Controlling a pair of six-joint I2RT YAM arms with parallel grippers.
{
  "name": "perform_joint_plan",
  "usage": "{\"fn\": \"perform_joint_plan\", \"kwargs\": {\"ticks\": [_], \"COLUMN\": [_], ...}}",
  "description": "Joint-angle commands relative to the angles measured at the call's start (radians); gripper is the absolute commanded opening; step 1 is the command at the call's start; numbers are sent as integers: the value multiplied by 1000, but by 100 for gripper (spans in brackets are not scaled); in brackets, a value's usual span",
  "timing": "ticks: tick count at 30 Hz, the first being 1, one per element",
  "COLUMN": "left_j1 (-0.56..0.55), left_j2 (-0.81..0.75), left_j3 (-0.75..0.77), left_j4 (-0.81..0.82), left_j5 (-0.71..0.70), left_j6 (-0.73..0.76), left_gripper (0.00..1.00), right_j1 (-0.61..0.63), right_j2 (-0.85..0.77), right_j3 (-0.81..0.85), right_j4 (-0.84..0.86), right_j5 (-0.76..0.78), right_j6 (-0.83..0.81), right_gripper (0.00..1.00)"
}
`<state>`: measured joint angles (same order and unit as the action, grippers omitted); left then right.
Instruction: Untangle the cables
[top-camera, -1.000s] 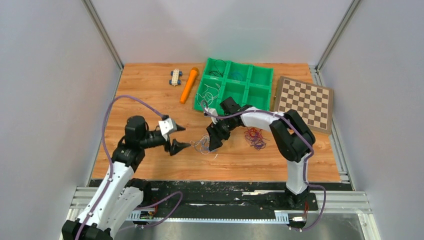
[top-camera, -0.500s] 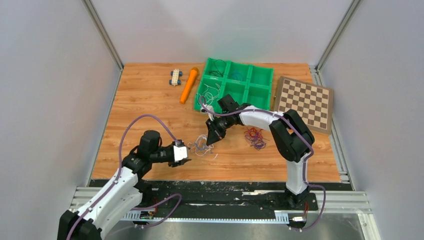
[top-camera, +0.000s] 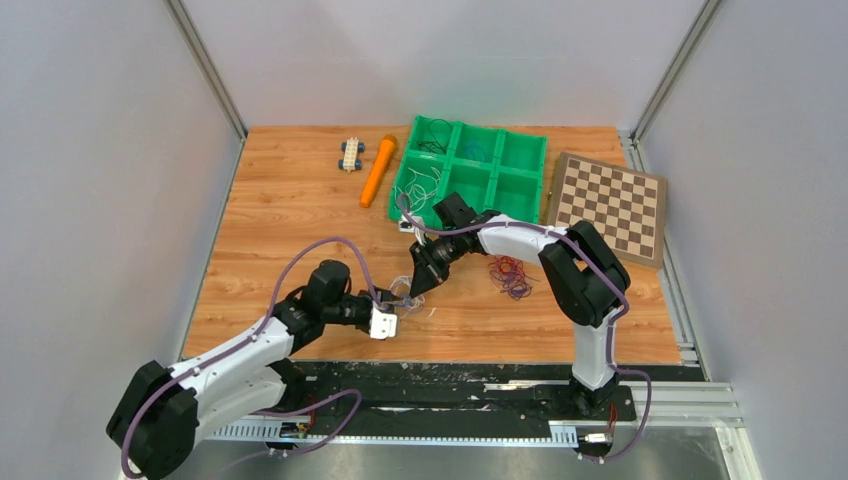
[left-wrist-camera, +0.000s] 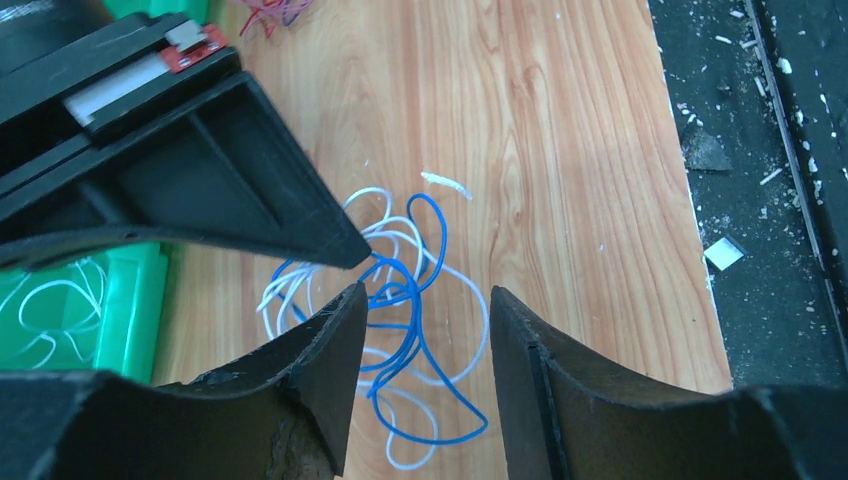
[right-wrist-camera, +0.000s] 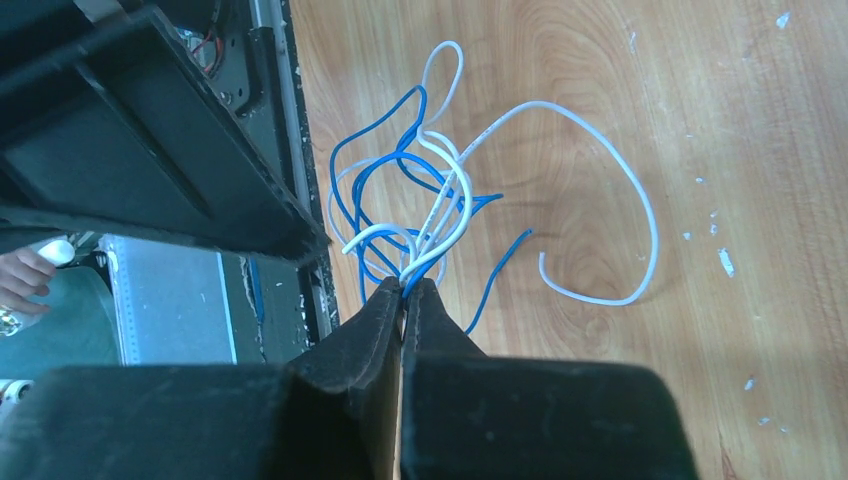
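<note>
A small tangle of blue and white cables (top-camera: 404, 298) lies on the wooden table near its front edge. My right gripper (top-camera: 414, 286) comes at it from the right and is shut on blue and white strands (right-wrist-camera: 440, 200), which fan out from its fingertips (right-wrist-camera: 405, 285). My left gripper (top-camera: 392, 312) is low at the tangle's near left side. In the left wrist view its jaws (left-wrist-camera: 425, 295) stand open with blue loops (left-wrist-camera: 415, 300) lying on the wood between them, and they pinch nothing. A second clump of red and purple cables (top-camera: 510, 272) lies to the right.
A green compartment tray (top-camera: 493, 165) stands behind the tangle, with white wires (top-camera: 422, 183) in its left bin. An orange marker (top-camera: 378, 170) and a small toy car (top-camera: 351, 155) lie at back left, a chessboard (top-camera: 610, 205) at right. The table's front edge is close.
My left arm moved down and slightly right to the tangle and its jaws narrowed. The right gripper closed on the blue and white strands and shifted slightly left.
</note>
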<state>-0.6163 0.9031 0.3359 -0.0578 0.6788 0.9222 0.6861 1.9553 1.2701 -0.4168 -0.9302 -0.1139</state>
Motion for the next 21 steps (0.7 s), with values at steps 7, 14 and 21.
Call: {"fn": "perform_joint_plan", "kwargs": {"ticks": [7,14,21], "left_j1": [-52,-60,-32], "left_j2": [147,172,-31], "left_j3": [45,76,95], "left_j4": [142,186,-125], "left_j5": [-73,-71,29], "left_j6": [135,71,-47], "left_gripper": [53,29,3], "right_j1": [4,7,-47], "right_j2": [-29,-21,-69], "right_j3": [0,0,-1], "right_j4": [47,48,43], "right_j5": [-75,-79,-39], "right_j6": [26,33,-4], "right_gripper": [0,0,0]}}
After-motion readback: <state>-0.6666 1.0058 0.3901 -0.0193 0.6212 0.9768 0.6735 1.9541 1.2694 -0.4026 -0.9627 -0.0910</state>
